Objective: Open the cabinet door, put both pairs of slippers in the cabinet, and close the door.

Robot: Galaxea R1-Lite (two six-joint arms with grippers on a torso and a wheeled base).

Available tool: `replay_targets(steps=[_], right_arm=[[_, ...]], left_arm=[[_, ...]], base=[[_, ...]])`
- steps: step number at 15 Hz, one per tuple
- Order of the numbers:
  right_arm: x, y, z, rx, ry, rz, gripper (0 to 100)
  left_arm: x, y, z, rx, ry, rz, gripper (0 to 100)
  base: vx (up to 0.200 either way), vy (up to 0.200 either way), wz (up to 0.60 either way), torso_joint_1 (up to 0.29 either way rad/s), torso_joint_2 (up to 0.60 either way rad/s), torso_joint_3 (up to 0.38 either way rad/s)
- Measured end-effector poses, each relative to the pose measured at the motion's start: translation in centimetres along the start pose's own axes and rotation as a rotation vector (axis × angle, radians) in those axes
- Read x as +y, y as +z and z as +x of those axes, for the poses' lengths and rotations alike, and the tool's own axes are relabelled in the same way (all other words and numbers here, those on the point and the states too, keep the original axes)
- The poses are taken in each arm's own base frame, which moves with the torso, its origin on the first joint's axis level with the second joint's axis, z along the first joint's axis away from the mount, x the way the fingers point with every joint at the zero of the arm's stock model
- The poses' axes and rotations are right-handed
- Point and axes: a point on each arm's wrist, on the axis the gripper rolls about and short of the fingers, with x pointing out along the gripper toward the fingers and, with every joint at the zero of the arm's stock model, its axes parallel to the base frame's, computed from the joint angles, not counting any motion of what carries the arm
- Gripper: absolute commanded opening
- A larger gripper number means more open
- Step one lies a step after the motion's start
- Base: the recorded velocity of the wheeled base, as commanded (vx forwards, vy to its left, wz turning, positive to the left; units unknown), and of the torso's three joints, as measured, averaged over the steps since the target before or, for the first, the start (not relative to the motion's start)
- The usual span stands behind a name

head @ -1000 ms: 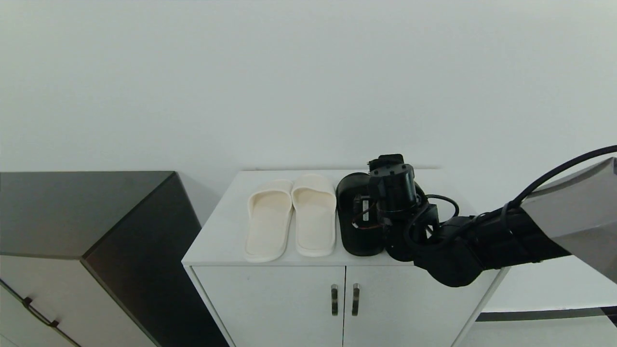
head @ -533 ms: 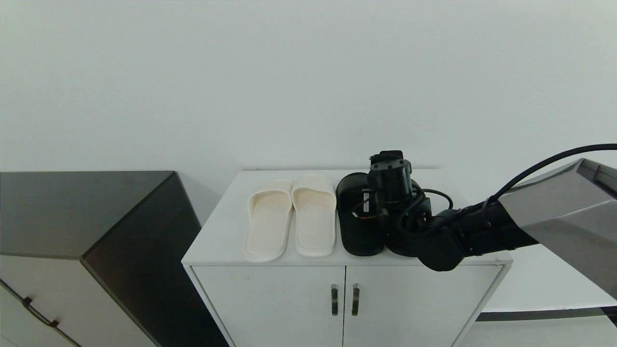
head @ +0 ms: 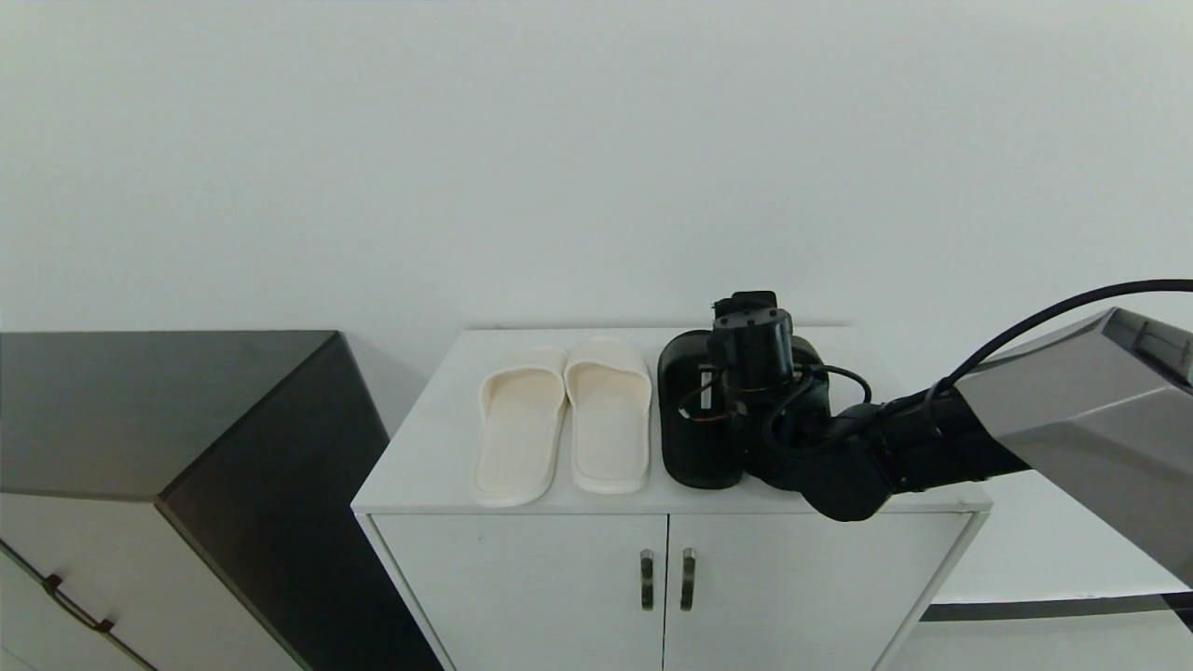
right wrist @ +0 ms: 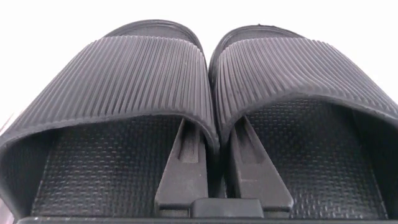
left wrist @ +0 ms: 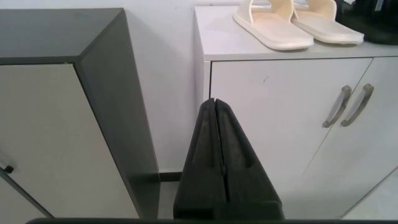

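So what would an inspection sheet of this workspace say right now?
Surface: cabinet top, white; doors shut.
Job's things: white slippers and black slippers side by side on top, none stowed.
Clutter: nothing seen.
Grippers: right gripper shut on black slippers, one finger inside each; left gripper shut, low before the cabinet.
Cables: black cable loops at the right wrist.
Surroundings: dark cabinet on the left, plain wall behind.
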Motion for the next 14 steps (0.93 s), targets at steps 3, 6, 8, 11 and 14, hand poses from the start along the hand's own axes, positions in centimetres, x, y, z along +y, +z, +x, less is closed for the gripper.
replay_targets(steps=[3,6,8,11,14], right_arm=[[-0.9,1.8,-2.4,-0.002,0.119,-0.008,0],[-2.8,3.1,-7.6,0.027,0.315,-0.040,0],[-4.3,3.0,-11.1,0.057,0.444,-0.062,0],[-6.3,2.6,-14.5,0.079,0.561,-0.080,0],[-7.0,2.7,-15.6,0.071,0.578,-0.071,0]], left_arm=[[0.0,0.0,0.0,0.000,0.000,0.000,0],[0.0,0.0,0.0,0.000,0.000,0.001,0],[0.0,0.0,0.0,0.000,0.000,0.002,0],[0.0,0.0,0.0,0.000,0.000,0.003,0],[0.0,0.0,0.0,0.000,0.000,0.003,0]], base=[[0.000,0.000,0.00,0.000,0.00,0.000],[0.000,0.000,0.00,0.000,0.00,0.000],[0.000,0.000,0.00,0.000,0.00,0.000],[0.000,0.000,0.00,0.000,0.00,0.000],[-0.067,0.000,0.00,0.002,0.00,0.002]])
